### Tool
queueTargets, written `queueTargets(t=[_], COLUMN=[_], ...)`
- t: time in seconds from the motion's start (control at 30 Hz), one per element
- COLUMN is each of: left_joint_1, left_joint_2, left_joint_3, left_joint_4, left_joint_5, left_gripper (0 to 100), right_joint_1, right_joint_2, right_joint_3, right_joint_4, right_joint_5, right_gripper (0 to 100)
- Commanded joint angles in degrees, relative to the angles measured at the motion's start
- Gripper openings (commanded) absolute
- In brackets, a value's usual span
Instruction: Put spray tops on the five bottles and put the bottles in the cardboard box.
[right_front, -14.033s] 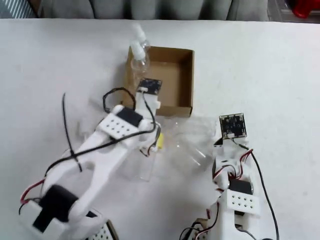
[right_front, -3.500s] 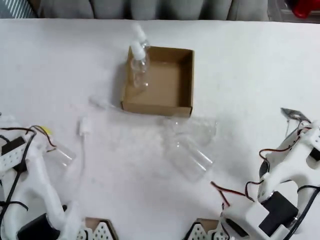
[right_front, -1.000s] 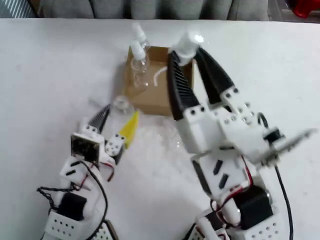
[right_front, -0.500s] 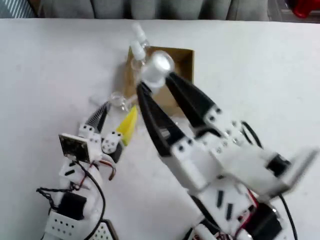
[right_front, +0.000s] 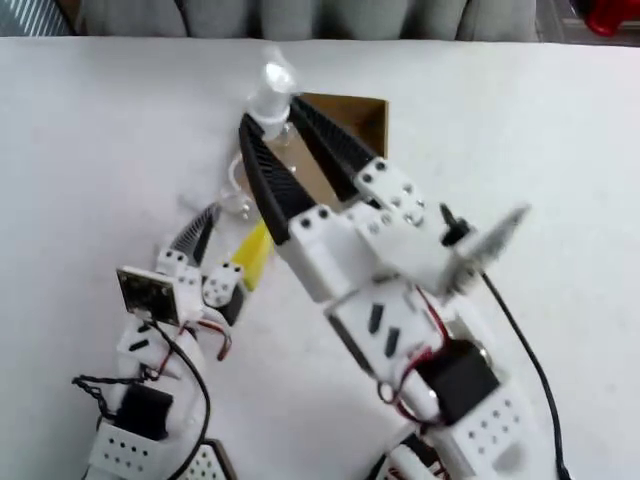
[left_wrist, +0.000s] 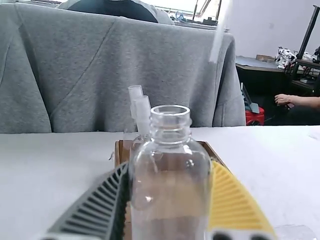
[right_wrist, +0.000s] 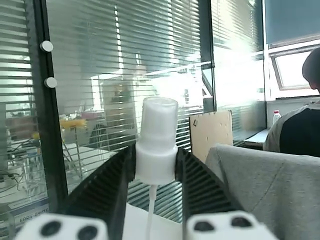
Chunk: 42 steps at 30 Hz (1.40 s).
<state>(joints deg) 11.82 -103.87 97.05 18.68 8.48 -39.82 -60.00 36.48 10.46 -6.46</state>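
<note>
From the high view, the right gripper (right_front: 271, 112) was up over the white table (right_front: 100, 120), its two black fingers pinched on a white spray top (right_front: 272, 82). That top sat above the far left corner of the cardboard box (right_front: 362, 115), and the arm covered much of the box. Down to the left, the left gripper (right_front: 238, 222) had a grey finger and a yellow finger clamped around a clear bottle (right_front: 238, 203), and the bottle stood just in front of the box, close under the raised top.

Over to the left wrist view: the bottle (left_wrist: 170, 170) stood upright, squeezed between the grey finger (left_wrist: 100, 210) and the yellow one (left_wrist: 232, 205), and its neck was open, no top on it. Right behind it was the cardboard box (left_wrist: 120, 147), with two capped bottles (left_wrist: 137, 107) standing at its corner, one close behind the other. A thin white tube (left_wrist: 216, 42) hung in the air on the yellow finger's side.

And the right wrist view: the spray top (right_wrist: 156, 145) was gripped by its collar between the black fingers (right_wrist: 197, 190), nozzle end up. Its thin dip tube (right_wrist: 150, 205) hung straight down between them.
</note>
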Motion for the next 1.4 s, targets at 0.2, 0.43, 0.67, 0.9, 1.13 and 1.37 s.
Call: queueTargets(t=[0.2,0.43,0.67,0.9,1.13,1.37], left_joint_1=[-0.5,-0.5,-0.5,-0.5,-0.5,-0.5], left_joint_2=[-0.9,-0.9,-0.9,-0.9,-0.9,-0.9], left_joint_3=[-0.1,-0.1,-0.1,-0.1,-0.1,-0.1], left_joint_4=[1.5,1.5,1.5,1.6,1.6,1.6], left_joint_5=[0.7,0.7,0.7,0.7,0.7,0.7], left_gripper=[2,2,2,2,2,2], right_joint_1=[0.5,0.3,0.5,0.4,0.5,0.5], right_joint_2=[4.9,5.6,5.8,9.5,10.3,10.3], right_joint_3=[-0.5,-0.4,-0.4,-0.9,-0.4,-0.4], right_joint_4=[-2.1,-2.1,-2.1,-2.2,-3.3,3.6], right_joint_5=[-0.5,-0.5,-0.5,-0.5,-0.4,-0.5], right_gripper=[1.5,1.5,1.5,1.5,1.5,1.5])
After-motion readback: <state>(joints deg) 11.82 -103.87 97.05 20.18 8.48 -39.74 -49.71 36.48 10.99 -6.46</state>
